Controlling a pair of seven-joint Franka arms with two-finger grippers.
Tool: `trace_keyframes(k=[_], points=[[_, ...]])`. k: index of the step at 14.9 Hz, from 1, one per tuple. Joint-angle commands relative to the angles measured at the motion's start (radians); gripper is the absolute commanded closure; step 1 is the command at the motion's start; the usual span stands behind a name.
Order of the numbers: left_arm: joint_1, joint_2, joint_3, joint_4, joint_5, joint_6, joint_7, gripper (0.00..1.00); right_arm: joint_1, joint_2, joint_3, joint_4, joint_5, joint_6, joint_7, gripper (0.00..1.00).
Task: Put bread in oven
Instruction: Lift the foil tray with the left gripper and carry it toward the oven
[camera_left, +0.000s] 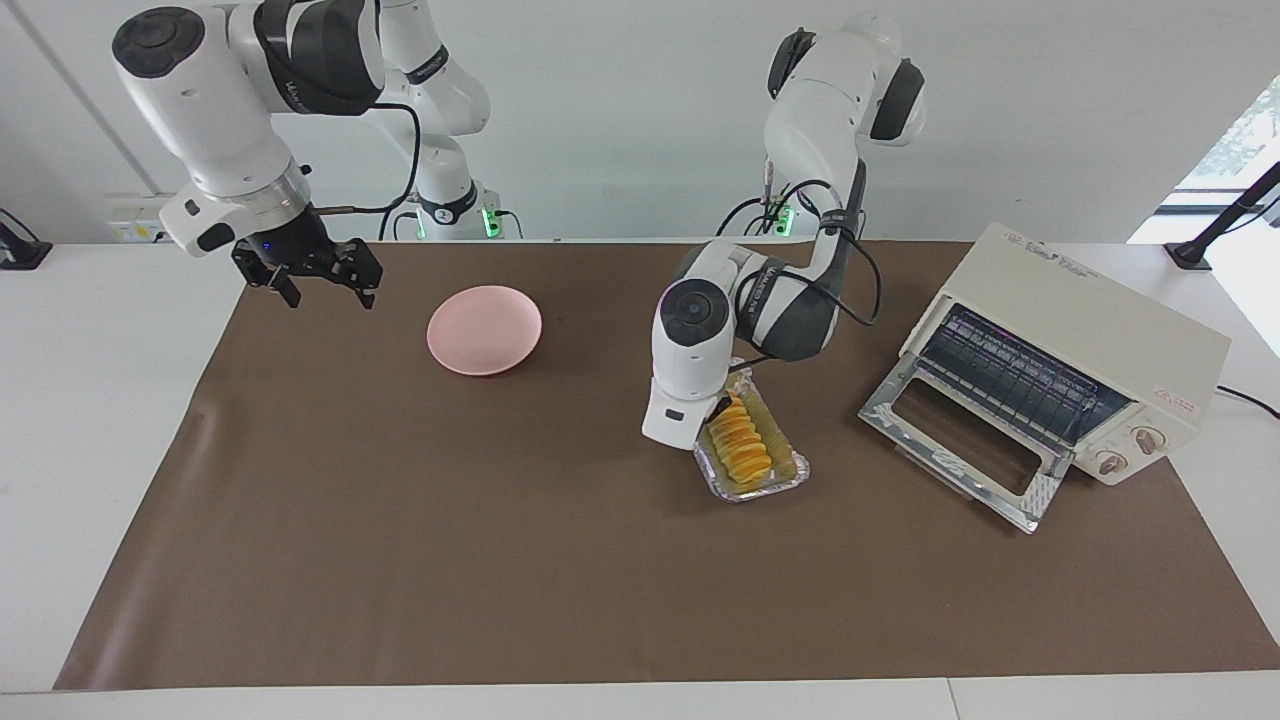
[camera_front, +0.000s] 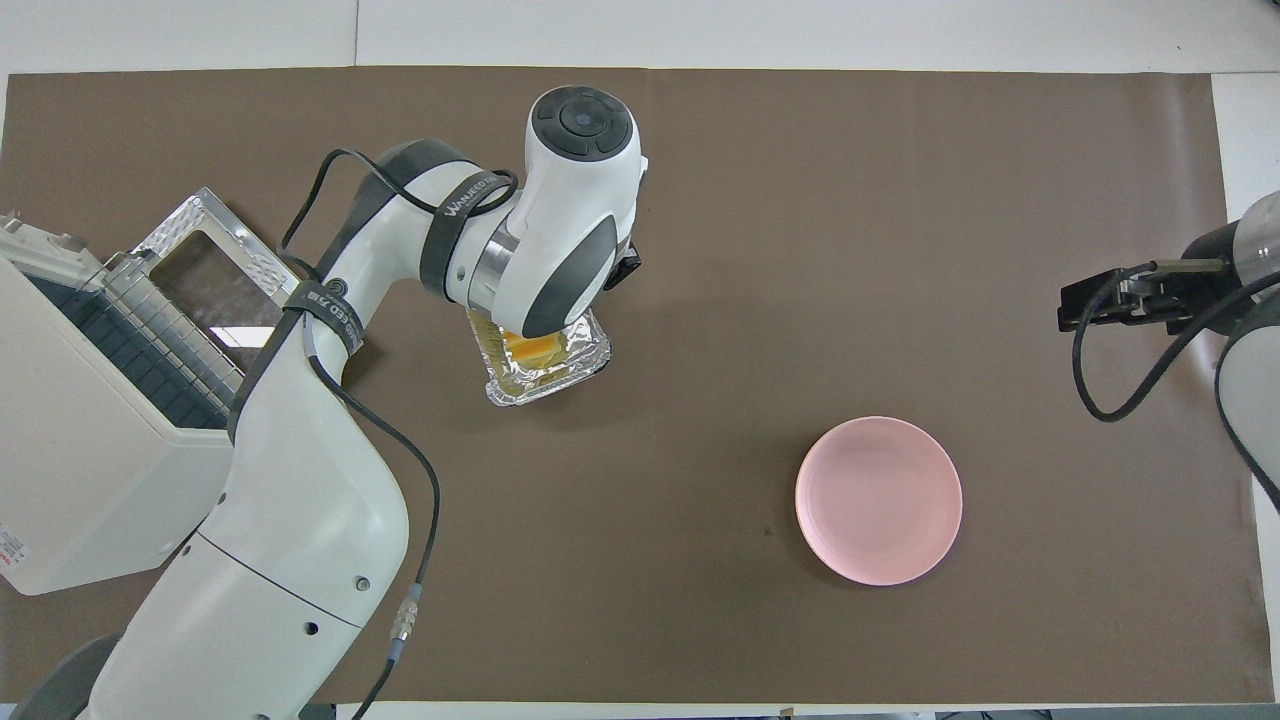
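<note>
Fingers of the left gripper (camera_left: 722, 408) are pinched tight on the rim of the rectangular silver foil tray (camera_left: 790, 473), at the tray's long side toward the pink plate. Holding the thin rim lets the arm move the tray and everything in it without touching the food. Most of the gripper hides under the white wrist, so only the dark tips show in the facing view.

Inside the tray lies the small golden yellow-orange bread (camera_left: 742, 447) with ridges like slices. It rests along the tray's length and looks safe there. From above, only a bit of the bread (camera_front: 530, 347) peeks out under the arm, along with the near end of the tray (camera_front: 548, 382).

The tray is over the middle part of the brown table mat (camera_left: 400, 560), a little toward the left arm's end. It is lifted off the mat.

Near that end of the mat stands the boxy cream-white toaster oven (camera_left: 1090, 330). Its glass door (camera_left: 965, 440) hangs open and flat, so the wire rack inside is ready. The tray is near the door but not touching it yet.

A round pink plate (camera_left: 484, 329) sits toward the right arm's end, close to the mat's edge by the robots.

The right gripper (camera_left: 318, 275) waits in the air over the mat's corner there, fingers spread apart and holding nothing.
</note>
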Motion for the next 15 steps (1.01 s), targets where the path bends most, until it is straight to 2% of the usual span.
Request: trace_keyframes(k=[1, 6, 12, 15], points=[[-0.006, -0.010, 0.109, 0.019, -0.017, -0.100, -0.020, 1.00, -0.012, -0.006, 0.010, 0.001, -0.015, -0.005, -0.007, 0.00], [0.029, -0.010, 0.253, 0.017, -0.054, -0.148, -0.016, 1.00, -0.012, -0.006, 0.010, 0.001, -0.015, -0.005, -0.007, 0.00], [0.135, -0.059, 0.269, -0.009, -0.059, -0.168, 0.004, 1.00, -0.012, -0.006, 0.010, 0.001, -0.015, -0.005, -0.006, 0.00], [0.164, -0.073, 0.289, -0.014, -0.045, -0.188, 0.111, 1.00, -0.012, -0.006, 0.010, 0.001, -0.015, -0.005, -0.006, 0.00]])
